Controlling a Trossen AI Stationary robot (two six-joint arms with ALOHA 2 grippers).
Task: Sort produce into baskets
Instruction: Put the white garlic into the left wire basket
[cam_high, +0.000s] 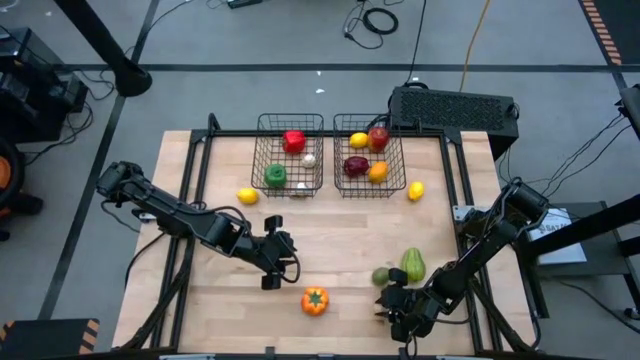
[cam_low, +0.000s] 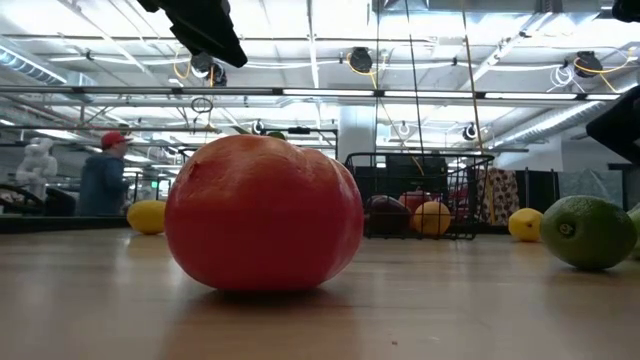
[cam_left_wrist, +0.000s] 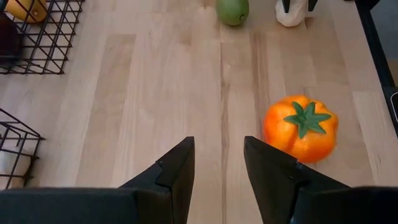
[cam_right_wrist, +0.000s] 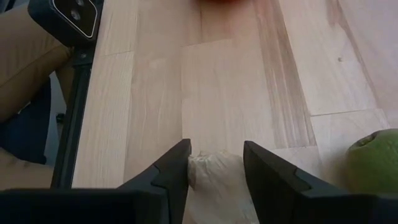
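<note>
While eight pieces already sit in the two baskets (cam_high: 290, 185), my right claw (cam_right_wrist: 214, 163) pinches a whitish bulb (cam_right_wrist: 211, 177) on the tabletop (cam_high: 330, 250), left claw (cam_left_wrist: 217, 155) half-open and empty beside the orange pepper (cam_left_wrist: 301, 127), five still loose.

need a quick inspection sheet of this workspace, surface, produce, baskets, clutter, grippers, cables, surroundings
surface: wooden table, dry and intact.
job's things: left basket holds a red pepper, a green piece and two whitish bulbs; right basket holds red, yellow and orange fruit. Loose on the table: two lemons, an orange pepper, a green pepper, a round green fruit.
clutter: black box behind the baskets.
grippers: left gripper open beside the orange pepper; right gripper has its jaws around a whitish bulb.
cables: several on the floor beyond the table.
surroundings: a person far back in the room.
</note>
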